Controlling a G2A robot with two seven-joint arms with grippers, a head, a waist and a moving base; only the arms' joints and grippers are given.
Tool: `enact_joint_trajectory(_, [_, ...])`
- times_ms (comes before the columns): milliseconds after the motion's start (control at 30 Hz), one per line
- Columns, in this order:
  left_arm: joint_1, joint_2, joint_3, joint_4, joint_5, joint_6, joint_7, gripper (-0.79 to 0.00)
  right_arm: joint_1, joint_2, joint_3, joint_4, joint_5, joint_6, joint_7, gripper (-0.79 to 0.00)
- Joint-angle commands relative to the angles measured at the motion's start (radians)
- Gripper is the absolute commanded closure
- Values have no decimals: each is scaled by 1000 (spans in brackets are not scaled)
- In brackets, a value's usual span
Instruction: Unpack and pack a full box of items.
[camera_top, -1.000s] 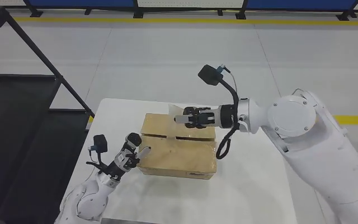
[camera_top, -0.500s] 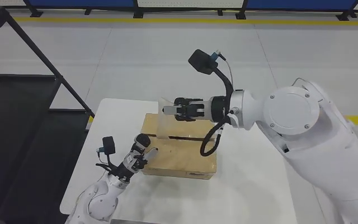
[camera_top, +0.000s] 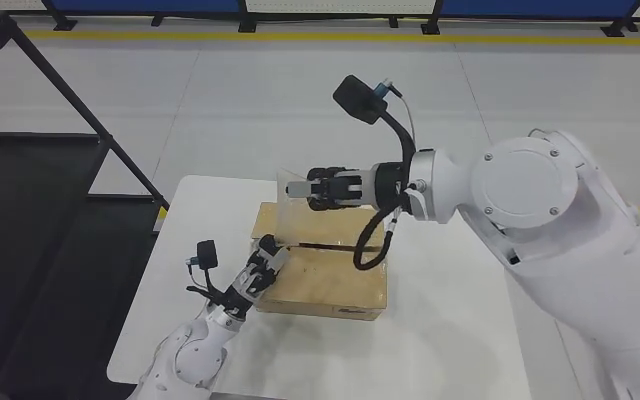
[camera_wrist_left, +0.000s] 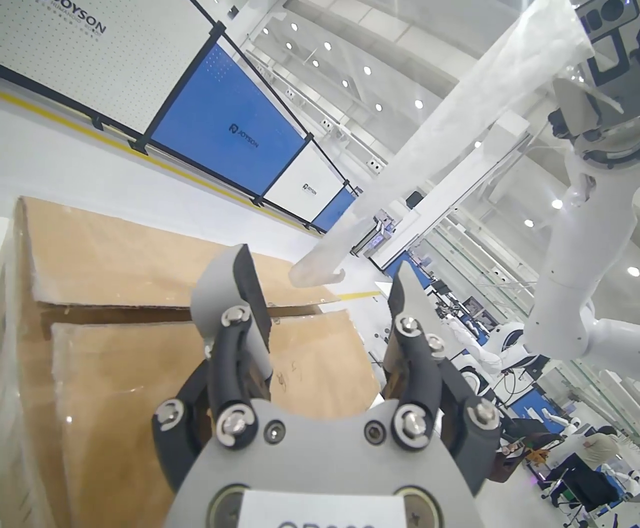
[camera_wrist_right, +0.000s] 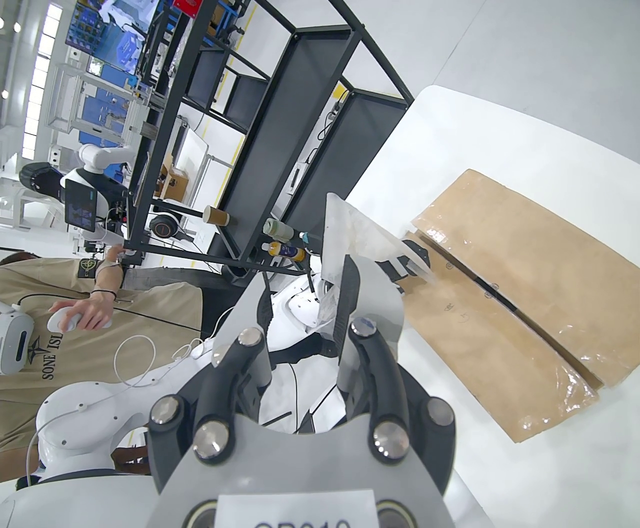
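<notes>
White bench (camera_top: 440, 300), taped brown cardboard box (camera_top: 330, 285) centre frame. Right gripper (camera_top: 297, 188) fingers pinch thin translucent plastic film (camera_wrist_right: 350, 230): probably light, floppy, slippery, best held at the edge. Left gripper (camera_top: 272, 248) fingers spread, empty.

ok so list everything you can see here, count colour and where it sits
brown cardboard box: 1, brown, flaps shut, in the middle of the table
translucent plastic bag: 1, whitish clear, held in the air over the box's far edge
white table: 1, white, under the box
black metal rack: 1, black, beside the table on the robot's left
yellow floor line: 1, yellow, on the floor beyond the table
left gripper: 1, grey and black, open, at the box's near left corner
right gripper: 1, grey and black, shut on the bag above the box
</notes>
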Motion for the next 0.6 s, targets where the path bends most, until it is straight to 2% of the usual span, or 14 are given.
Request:
enact_joint_trajectory(0, [-8, -4, 12, 7, -4, 9, 1, -502, 3, -1, -1, 7, 5, -4, 2, -314])
enact_joint_trajectory(267, [-30, -16, 33, 31, -51, 34, -23, -489, 12, -5, -7, 22, 10, -7, 8, -317])
enact_joint_trajectory(300, [-33, -18, 34, 33, -63, 38, -30, -474, 12, -5, -7, 24, 9, -8, 9, -317])
enact_joint_trajectory(367, [-40, -19, 32, 38, -80, 46, -38, -388, 10, -5, -5, 27, 9, -11, 10, -317])
enact_joint_trajectory(567, [-47, -23, 29, 44, -118, 52, -69, -311, -3, -2, 7, 35, 11, -20, 15, -317])
